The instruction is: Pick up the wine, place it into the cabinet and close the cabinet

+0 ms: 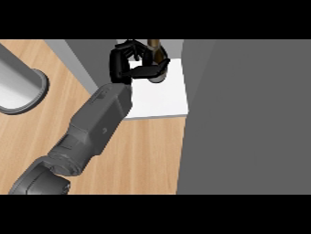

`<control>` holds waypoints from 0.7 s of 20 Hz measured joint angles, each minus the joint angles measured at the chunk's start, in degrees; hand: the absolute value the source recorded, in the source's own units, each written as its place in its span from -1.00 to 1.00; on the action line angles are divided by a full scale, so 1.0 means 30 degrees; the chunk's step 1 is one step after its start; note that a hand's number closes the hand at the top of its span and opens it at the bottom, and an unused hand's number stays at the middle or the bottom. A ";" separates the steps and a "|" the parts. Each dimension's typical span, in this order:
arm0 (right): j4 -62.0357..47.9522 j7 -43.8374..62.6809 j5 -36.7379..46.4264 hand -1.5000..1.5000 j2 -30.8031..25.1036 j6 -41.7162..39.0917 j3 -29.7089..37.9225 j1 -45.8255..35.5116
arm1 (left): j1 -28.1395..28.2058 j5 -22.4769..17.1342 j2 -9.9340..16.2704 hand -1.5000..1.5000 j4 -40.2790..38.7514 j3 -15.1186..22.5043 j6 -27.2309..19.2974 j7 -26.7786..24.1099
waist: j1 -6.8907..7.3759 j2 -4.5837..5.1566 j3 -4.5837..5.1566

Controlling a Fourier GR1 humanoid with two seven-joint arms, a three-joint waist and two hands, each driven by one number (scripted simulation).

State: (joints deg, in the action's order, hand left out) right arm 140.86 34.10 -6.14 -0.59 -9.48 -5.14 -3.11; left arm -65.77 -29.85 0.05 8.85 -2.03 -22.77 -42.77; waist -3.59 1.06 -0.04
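At twelve o'clock, the left hand (132, 61) has its fingers curled around the wine (158, 57), over the white cabinet (163, 98) floor. Glass looks heavy, slippery, fragile; better hold the body.

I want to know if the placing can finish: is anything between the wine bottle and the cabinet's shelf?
Nothing visible. The dark brown wine bottle, held by the black hand, already hangs over the white cabinet shelf, beside the open grey door.

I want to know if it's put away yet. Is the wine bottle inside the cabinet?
Inside. The wine bottle stands on the cabinet's white shelf, between its grey walls, with the hand curled round it.
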 measured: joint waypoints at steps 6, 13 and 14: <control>-0.0157 0.0119 0.0034 -1.00 -0.0010 0.0046 0.0009 -0.0305 | -0.0035 0.0380 0.0008 -1.00 -0.0726 0.0039 -0.0651 -0.0215 | -0.0069 0.0047 0.0006; -0.0208 -0.0077 0.0054 -1.00 0.0057 0.0145 -0.0077 -0.0427 | 0.0017 0.0894 0.0041 -1.00 -0.1261 0.0245 -0.1171 -0.0210 | -0.0137 0.0074 -0.0002; -0.0168 0.0012 0.0030 -1.00 0.0031 0.0182 -0.0010 -0.0508 | 0.0018 0.1020 0.0092 -1.00 -0.1373 0.0328 -0.1269 -0.0153 | -0.0192 0.0081 -0.0004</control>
State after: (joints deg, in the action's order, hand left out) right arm 140.35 34.13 -6.05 -0.50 -8.93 -5.18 -4.64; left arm -65.72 -26.79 0.32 4.73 -1.05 -26.58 -43.23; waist -4.17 1.30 -0.05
